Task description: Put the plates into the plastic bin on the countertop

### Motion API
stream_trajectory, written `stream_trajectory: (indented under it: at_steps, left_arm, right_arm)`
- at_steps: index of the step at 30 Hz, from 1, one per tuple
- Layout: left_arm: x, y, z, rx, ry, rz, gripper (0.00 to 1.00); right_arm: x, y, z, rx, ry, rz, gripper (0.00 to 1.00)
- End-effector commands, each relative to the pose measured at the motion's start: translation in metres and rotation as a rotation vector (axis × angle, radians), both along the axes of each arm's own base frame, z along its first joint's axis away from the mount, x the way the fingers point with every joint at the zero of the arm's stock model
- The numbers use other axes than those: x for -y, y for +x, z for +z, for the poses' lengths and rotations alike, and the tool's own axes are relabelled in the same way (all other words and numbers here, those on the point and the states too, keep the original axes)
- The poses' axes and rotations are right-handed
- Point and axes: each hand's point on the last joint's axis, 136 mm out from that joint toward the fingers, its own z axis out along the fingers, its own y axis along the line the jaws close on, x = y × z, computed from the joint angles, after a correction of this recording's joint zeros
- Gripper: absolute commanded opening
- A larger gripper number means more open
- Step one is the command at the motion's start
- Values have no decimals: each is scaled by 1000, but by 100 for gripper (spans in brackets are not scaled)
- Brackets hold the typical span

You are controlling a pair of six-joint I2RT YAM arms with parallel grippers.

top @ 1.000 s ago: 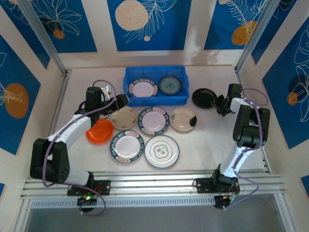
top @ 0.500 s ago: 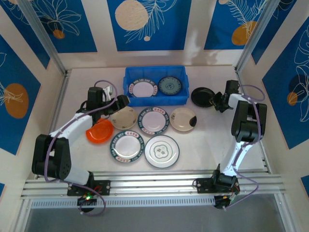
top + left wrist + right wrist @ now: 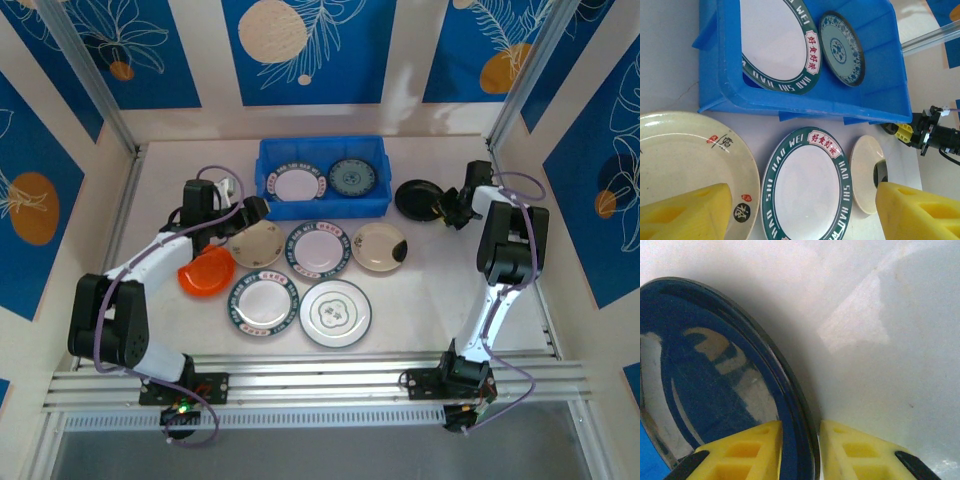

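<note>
your right gripper (image 3: 799, 450) has its jaws drawn nearly together and straddles the rim of the black plate (image 3: 710, 365), not yet closed on it: one yellow finger (image 3: 752, 447) lies over the glossy inside, the other outside the edge, above the countertop (image 3: 875, 300). from above you see that plate just right of the bin (image 3: 320, 209), outside it, with the gripper at its right edge. whether the plate is clear of the surface you cannot tell. your left gripper (image 3: 802, 215) has its jaws spread wide and holds nothing. it hangs in front of the bin's near wall, one finger over a cream plate (image 3: 685, 155), the other beside the second cream plate (image 3: 862, 170), and a green-rimmed plate (image 3: 807, 185) lies between the two fingers, below them. count nine plates: two in the bin, a green-rimmed one on the left and a teal plate (image 3: 353, 177) on the right, side by side, and seven on the countertop. by kind: four green-rimmed, two cream, one black, one teal, one orange plate (image 3: 205, 272). the orange one lies furthest left, and two green-rimmed ones lie in the front row.
</note>
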Motion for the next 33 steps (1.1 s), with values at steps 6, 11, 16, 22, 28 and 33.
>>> stream_trajectory:
  at_steps: [6, 11, 16, 22, 28, 33]
  left_arm:
    - [5, 0, 10, 38, -24, -21, 76]
    - [5, -3, 12, 45, -23, -20, 76]
    - [3, -5, 19, 61, -21, -16, 76]
    - [1, -6, 26, 66, -4, -13, 76]
    - [3, 1, 30, 76, -5, -17, 76]
    - [7, 10, 34, 84, -16, -19, 75]
  right_arm:
    - [-6, -1, -3, -23, 29, 24, 21]
    - [-6, -1, -3, -20, 30, 23, 12]
    - [-4, -4, 0, -8, 13, 15, 1]
    - [12, -16, 30, 53, -121, -27, 0]
    - [25, -23, 103, 198, -268, -72, 0]
    - [17, -28, 169, 329, -398, -74, 0]
